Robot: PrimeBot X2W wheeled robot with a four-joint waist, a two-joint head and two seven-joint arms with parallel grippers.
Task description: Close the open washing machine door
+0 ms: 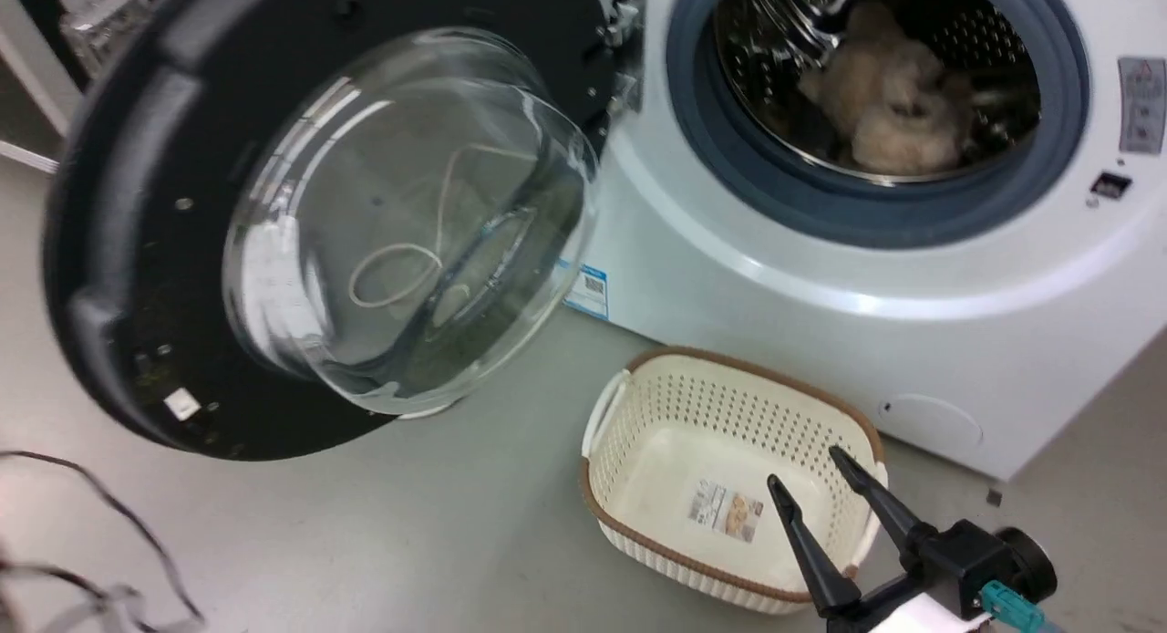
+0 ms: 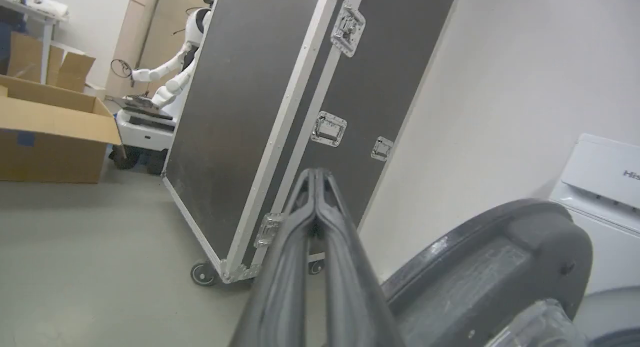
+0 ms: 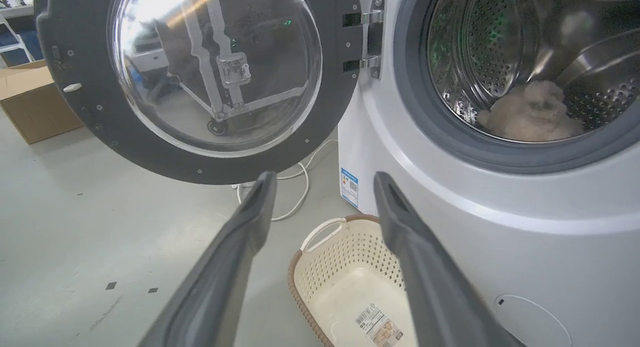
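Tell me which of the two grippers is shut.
The left gripper: its fingers meet at the tips, while the right gripper holds its fingers wide apart near the basket.

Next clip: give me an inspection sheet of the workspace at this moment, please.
Surface: grey floor, smooth.
Job's things: washing machine door stands wide open; washing machine holds pale fluffy laundry.
Clutter: cream basket, empty, on the floor before the machine.
Grippers: left gripper shut, empty, beside the door's outer rim; right gripper open, empty, near the basket.
Cables: white cable on the floor behind the door; dark cables at head view's lower left.
Surroundings: black flight case, cardboard box, another robot.
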